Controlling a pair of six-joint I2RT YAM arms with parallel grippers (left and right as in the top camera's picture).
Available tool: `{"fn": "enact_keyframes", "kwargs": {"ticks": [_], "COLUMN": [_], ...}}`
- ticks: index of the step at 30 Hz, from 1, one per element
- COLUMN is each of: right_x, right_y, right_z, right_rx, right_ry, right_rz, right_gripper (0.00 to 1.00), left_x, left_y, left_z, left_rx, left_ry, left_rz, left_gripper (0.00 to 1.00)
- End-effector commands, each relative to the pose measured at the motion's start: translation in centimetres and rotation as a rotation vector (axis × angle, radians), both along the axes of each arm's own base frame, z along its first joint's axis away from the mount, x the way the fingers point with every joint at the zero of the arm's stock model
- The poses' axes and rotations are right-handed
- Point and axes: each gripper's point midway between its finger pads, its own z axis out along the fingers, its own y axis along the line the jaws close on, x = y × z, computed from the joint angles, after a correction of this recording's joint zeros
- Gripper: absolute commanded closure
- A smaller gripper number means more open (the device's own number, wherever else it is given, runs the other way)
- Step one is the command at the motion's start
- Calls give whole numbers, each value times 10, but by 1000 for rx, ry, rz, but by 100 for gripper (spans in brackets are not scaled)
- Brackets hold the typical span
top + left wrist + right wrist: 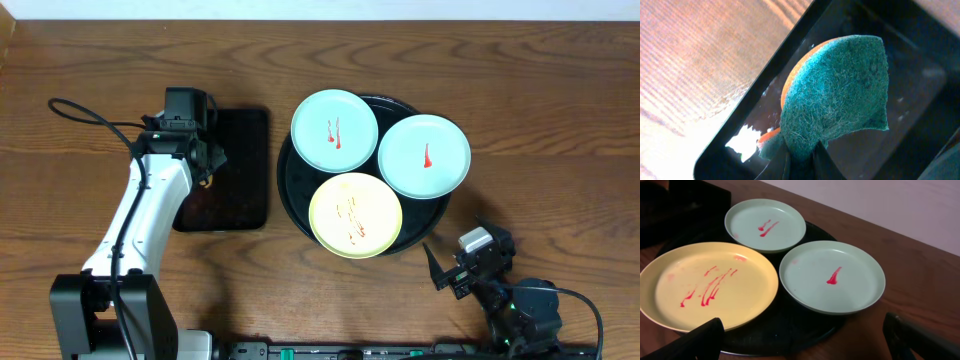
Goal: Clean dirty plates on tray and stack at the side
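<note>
Nothing is clean yet: all three plates [335,130] (red-streaked) sit on the tray [287,190] in the middle of the desk. The left gripper [802,162] pinches a sponge [840,95]; the right gripper [810,340] gapes, empty.

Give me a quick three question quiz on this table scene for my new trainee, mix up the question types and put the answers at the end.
1. Multiple choice: how many plates on the round tray show red streaks? A one, B two, C three.
2. True or false: the left gripper pinches a sponge over the rectangular tray.
3. Fill in: the single-streak plate is coloured ____.
Key: 1 C; 2 true; 3 mint-blue.
</note>
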Motion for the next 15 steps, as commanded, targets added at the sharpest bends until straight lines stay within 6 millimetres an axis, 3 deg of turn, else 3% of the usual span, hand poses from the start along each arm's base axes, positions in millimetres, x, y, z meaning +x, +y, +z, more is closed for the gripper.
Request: {"fn": "enact_keyframes", "kwargs": {"ticks": [1, 8, 15], "right_x": [-2, -11, -20], "right_y": [4, 20, 33], "right_z": [0, -1, 1], "right_rx": [79, 587, 805], "right_ry": [36, 332, 495], "right_rz": [4, -68, -66], "right_gripper": [1, 1, 1], "left_x": [-4, -5, -8], "left_y": [1, 0, 0], "left_z": [-3, -4, -4], "left_rx": [17, 16, 16], "left_ry": [31, 35, 45], "left_rz": [-31, -34, -34], "left_gripper": [93, 93, 93]}}
